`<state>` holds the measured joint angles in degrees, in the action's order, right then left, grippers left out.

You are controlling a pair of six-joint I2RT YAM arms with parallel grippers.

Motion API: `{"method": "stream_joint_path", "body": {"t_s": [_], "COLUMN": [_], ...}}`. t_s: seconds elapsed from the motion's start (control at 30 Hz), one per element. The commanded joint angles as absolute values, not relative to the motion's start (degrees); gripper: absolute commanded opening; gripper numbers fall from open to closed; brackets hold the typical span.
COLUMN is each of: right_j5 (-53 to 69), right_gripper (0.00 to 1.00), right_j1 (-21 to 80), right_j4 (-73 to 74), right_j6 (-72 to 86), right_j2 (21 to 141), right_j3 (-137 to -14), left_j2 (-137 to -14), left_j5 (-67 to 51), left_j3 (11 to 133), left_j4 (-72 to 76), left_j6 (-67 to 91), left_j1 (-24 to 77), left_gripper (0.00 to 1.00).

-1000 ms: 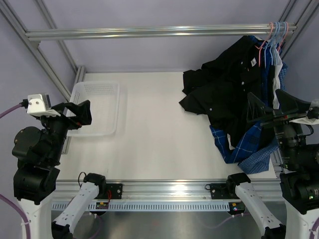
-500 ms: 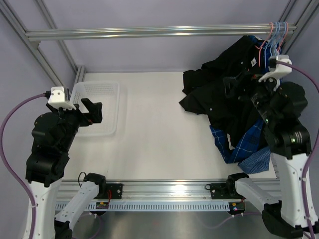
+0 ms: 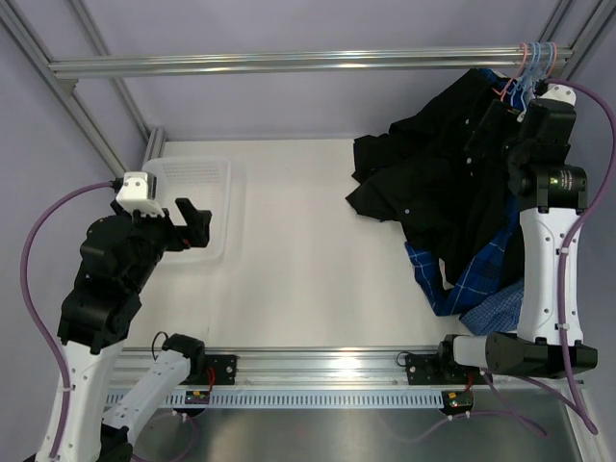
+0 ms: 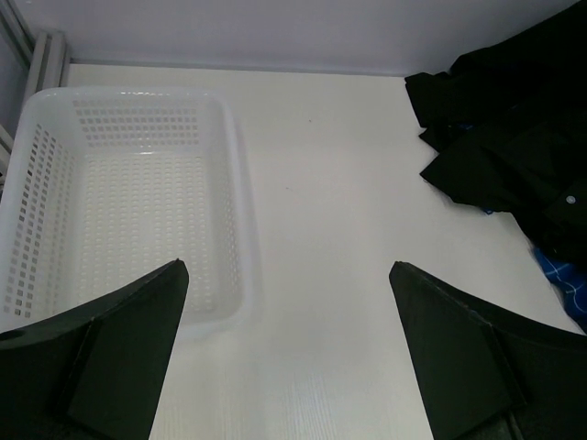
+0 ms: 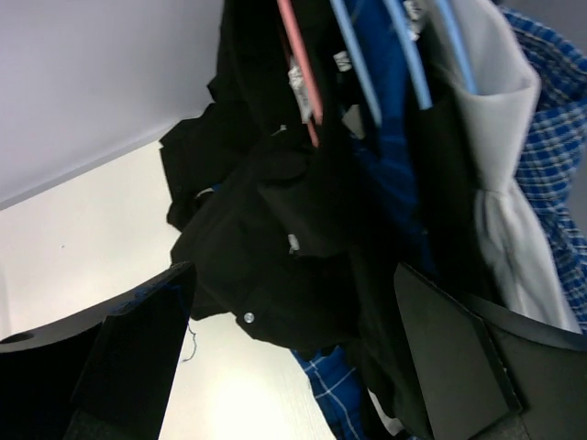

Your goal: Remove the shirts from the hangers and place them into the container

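Step in hand: approach to shirts (image 3: 433, 183), hung far right on hangers (image 3: 534, 58), tails spilling onto table (image 3: 308, 250). Right gripper (image 5: 293, 267) close before them, fingers spread wide, empty. Left gripper (image 4: 287, 267) likewise wide, empty, near container (image 4: 128, 92) at left, nothing inside. Next, probably: pinch a black shirt near collar, slip it off.

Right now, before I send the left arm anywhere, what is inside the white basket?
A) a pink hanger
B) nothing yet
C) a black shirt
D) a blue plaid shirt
B: the left wrist view looks straight into the basket and shows only its bare perforated floor, while the shirts are all over at the right side of the table.
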<state>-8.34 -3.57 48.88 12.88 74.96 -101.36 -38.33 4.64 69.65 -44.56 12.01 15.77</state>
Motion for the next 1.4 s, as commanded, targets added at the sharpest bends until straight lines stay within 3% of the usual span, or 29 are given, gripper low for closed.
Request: {"method": "stream_joint_path", "body": {"t_s": [0.0,0.17,0.5,0.63,0.67,0.8,1.1,1.23,1.37], "right_j5": [-7.6,-5.5,-1.3,-1.8,-1.2,4.1,15.7,27.0,30.1], "right_gripper": [0.99,0.96,0.7,0.43,0.3,0.01,0.0,0.0,0.0], "right_j1": [-5.3,-6.3,-7.0,-7.0,-7.0,-7.0,-7.0,-6.7,-2.7], "right_j4": [49.0,48.2,43.6,42.5,42.5,44.1,46.4,45.1,45.3], "right_j6": [12.4,11.2,5.0,2.1,1.7,0.4,-3.1,-2.4,-3.6], "right_j2": [74.1,75.4,78.0,79.8,80.0,79.3,73.2,67.8,63.4], "right_j3": [-101.9,-98.6,-93.5,-95.1,-95.8,-102.5,-111.7,-105.7,-95.3], "left_j2": [-38.0,-37.9,-38.2,-38.7,-38.7,-38.9,-39.8,-41.4,-43.9], "left_j5": [3.5,4.8,4.6,4.5,4.3,3.6,1.9,-2.3,-7.1], "left_j3": [69.5,69.2,68.9,69.3,69.5,70.3,73.4,75.4,77.0], "left_j4": [-44.0,-44.3,-44.7,-44.7,-44.8,-44.8,-44.4,-43.5,-41.6], "left_j6": [10.9,9.9,10.0,10.2,10.3,10.4,10.3,11.6,14.2], "left_j1": [16.8,17.6,17.8,17.8,17.8,17.8,17.8,17.8,17.8], "left_gripper": [0.99,0.99,0.99,0.99,0.99,0.99,0.99,0.99,0.99]}}
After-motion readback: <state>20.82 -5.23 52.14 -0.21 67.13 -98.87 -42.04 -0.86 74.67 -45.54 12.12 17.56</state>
